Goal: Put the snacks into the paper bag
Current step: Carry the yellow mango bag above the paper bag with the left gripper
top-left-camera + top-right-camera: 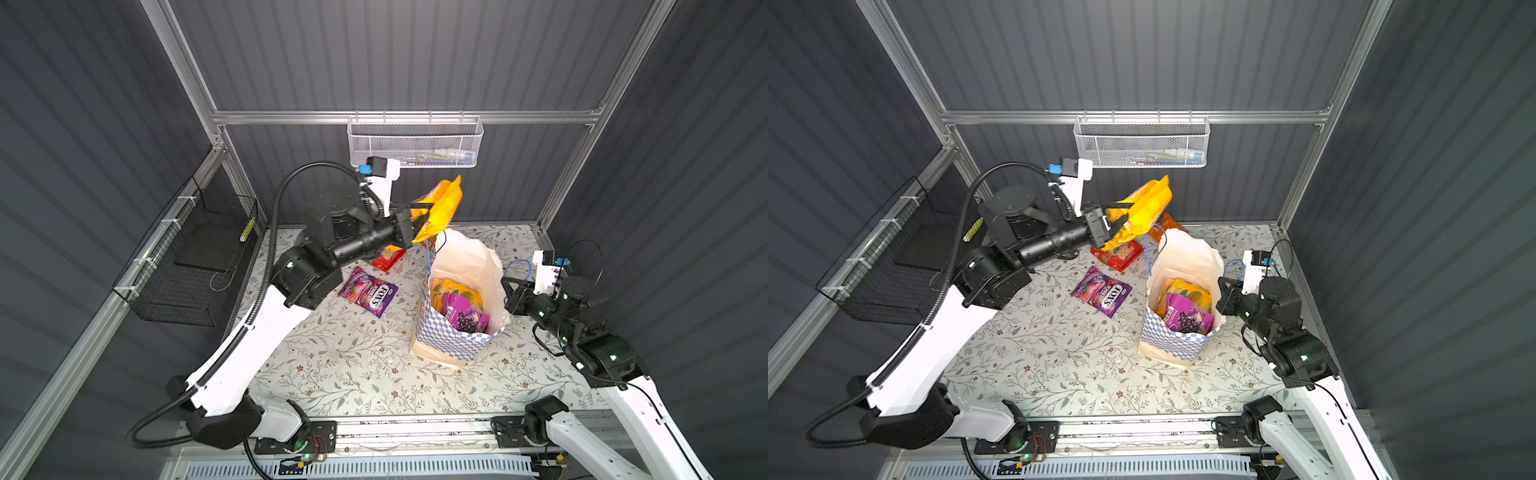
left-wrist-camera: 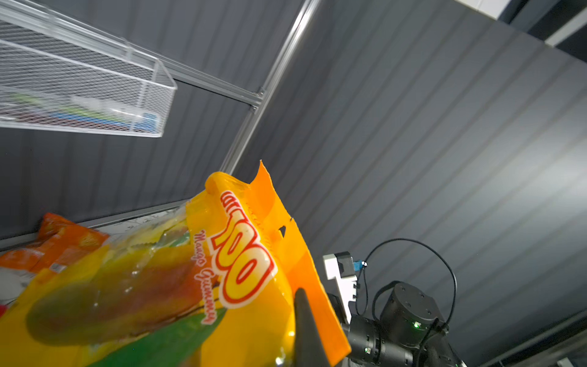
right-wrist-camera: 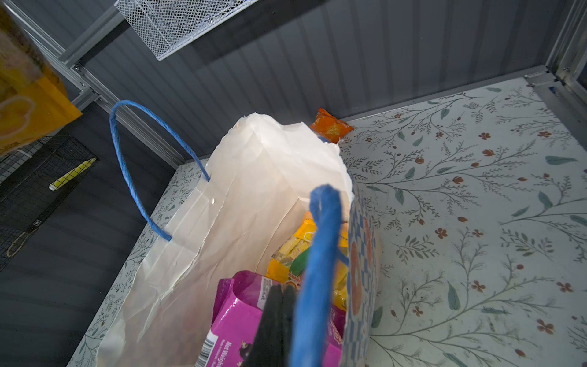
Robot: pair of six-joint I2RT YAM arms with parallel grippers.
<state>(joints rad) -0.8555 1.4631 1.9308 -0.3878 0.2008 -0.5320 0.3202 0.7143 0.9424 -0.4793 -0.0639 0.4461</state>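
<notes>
Three snacks loose on table (image 1: 353,374): FOX'S packet (image 1: 369,292), red packet (image 1: 388,257) behind it, small orange packet (image 1: 1169,224) behind paper bag (image 1: 453,340). Left gripper (image 1: 419,212) clamped on yellow "100" packet (image 1: 442,208), held in air above bag's left rim. Bag upright, open; yellow packet (image 1: 455,289) and purple grape packet (image 1: 467,318) inside. Right gripper (image 1: 508,289) closed at bag's right rim beside blue handle (image 3: 320,254); grip on cord unclear.
</notes>
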